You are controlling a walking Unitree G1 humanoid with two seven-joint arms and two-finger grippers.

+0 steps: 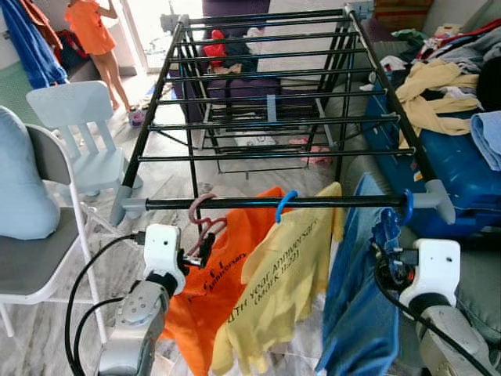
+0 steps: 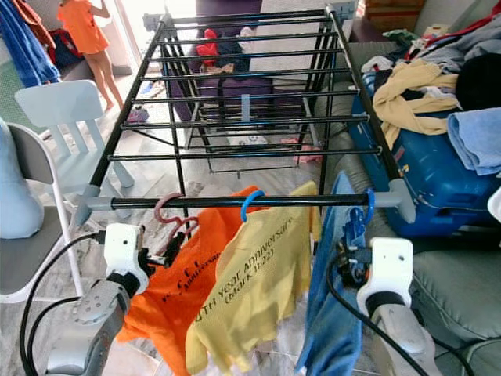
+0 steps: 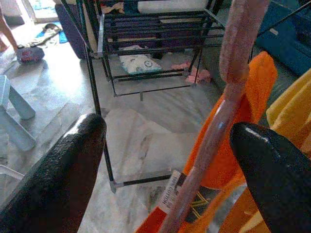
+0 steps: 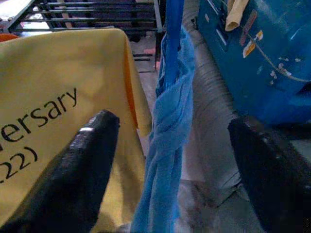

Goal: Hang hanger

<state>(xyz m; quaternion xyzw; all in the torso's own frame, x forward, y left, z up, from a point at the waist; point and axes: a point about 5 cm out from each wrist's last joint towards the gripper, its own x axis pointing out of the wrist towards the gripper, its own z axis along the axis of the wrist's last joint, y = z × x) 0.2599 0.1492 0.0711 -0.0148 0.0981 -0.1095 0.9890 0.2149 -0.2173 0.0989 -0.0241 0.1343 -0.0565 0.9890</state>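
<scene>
Marble-floored room with a black metal drying rack (image 1: 274, 117), three garments hung on its front rail.

Left claw (image 3: 165, 160) is spread wide around the pink plastic hanger (image 1: 205, 223) carrying an orange shirt (image 1: 223, 290); right claw (image 4: 175, 160) is spread wide around the blue hanger (image 4: 173, 43), both hooks resting on the rail.

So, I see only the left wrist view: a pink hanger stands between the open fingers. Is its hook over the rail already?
Observer: Yes. The pink hanger is hooked over the front rail, near its left end.
Operator: What hangs beside it?
Observer: A yellow shirt on a light blue hook, to its right on the same rail.
Operator: And the other arm?
Observer: The right hand is below the rail's right end, open around a blue cloth.
</scene>
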